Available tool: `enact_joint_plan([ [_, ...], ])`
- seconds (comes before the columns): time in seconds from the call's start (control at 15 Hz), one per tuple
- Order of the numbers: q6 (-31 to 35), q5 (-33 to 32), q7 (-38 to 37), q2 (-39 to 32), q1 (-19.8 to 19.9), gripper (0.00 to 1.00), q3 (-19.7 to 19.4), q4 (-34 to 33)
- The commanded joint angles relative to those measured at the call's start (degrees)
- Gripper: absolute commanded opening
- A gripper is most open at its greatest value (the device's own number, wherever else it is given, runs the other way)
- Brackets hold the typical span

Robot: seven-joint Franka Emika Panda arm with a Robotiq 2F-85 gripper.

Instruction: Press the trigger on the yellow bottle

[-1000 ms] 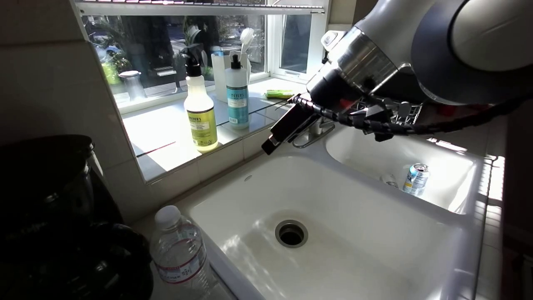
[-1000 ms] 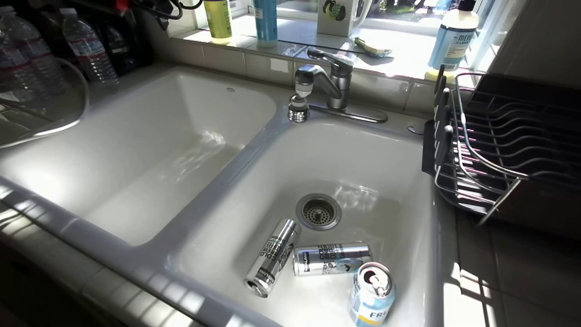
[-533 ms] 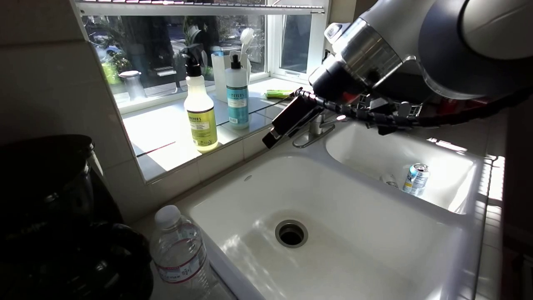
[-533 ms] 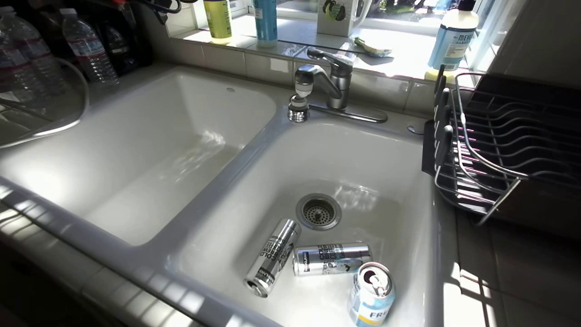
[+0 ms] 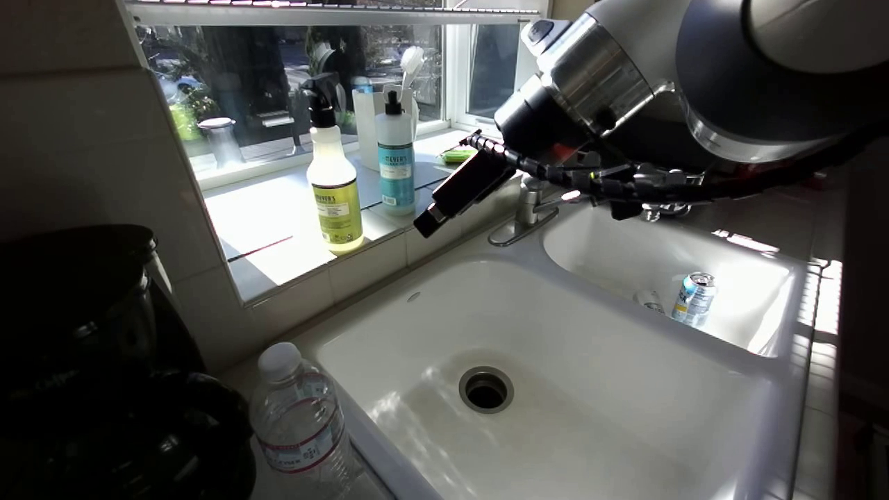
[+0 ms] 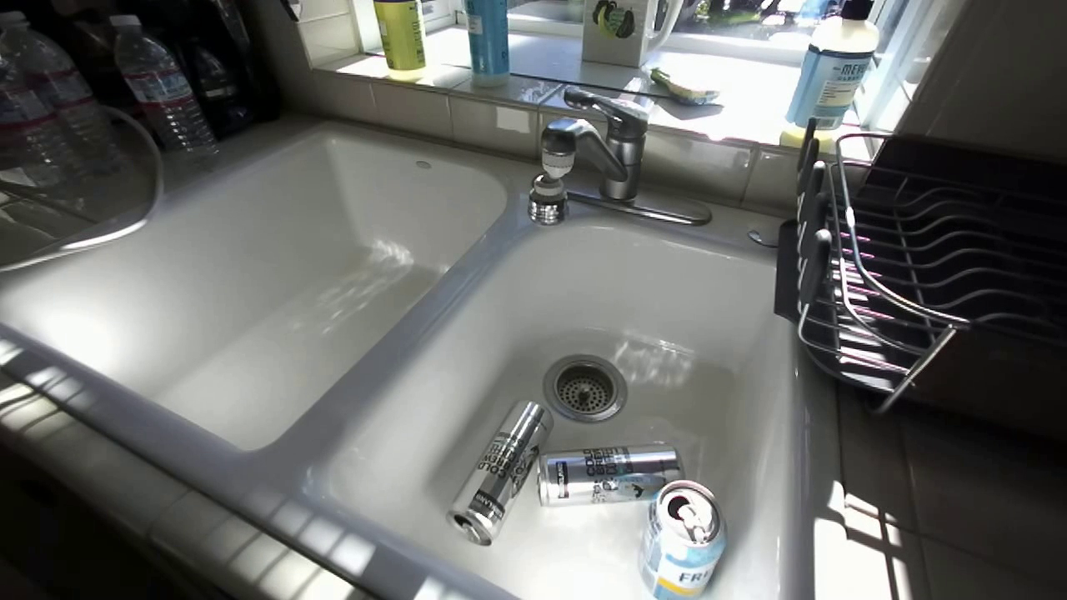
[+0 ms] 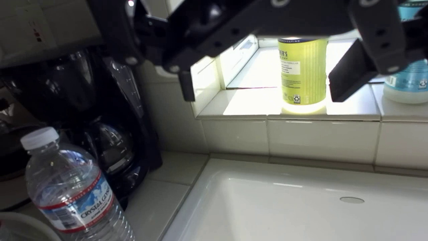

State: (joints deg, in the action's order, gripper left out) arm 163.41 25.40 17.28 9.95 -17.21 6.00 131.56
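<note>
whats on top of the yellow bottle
A black spray head tops the yellow bottle in an exterior view, though its trigger can't be made out against the dark background. In the wrist view, the hand covers that end.

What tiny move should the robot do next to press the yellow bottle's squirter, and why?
Probably raise the open gripper toward the black spray head: in an exterior view its fingertips appear lower than that, and the wrist view shows the yellow bottle beyond them, top out of sight.

arm (image 5: 656,38): grey | collar (image 5: 596,71): shiny metal | cable (image 5: 615,187): black, ribbed | tool (image 7: 265,83): black, pale screws (image 7: 174,69)
</note>
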Motion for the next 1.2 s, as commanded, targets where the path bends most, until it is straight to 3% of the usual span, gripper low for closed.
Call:
enact_joint_plan([
  [0.0,0.5,0.8,8.4,-2.9,-1.7,1.00,-0.8,-4.1],
  [0.53,-3.9,-1.3,18.0,-4.6,0.0,1.00,-2.4,-11.8],
  [0.93,-12.8,-6.7,18.2,-5.8,1.7,1.00,-3.4,-18.5],
  [1.0,-9.9,-4.0,18.8,-4.7,1.2,1.00,-3.3,-16.3],
  [1.13,-11.1,-5.4,18.7,-5.0,1.6,1.00,-3.4,-17.5],
])
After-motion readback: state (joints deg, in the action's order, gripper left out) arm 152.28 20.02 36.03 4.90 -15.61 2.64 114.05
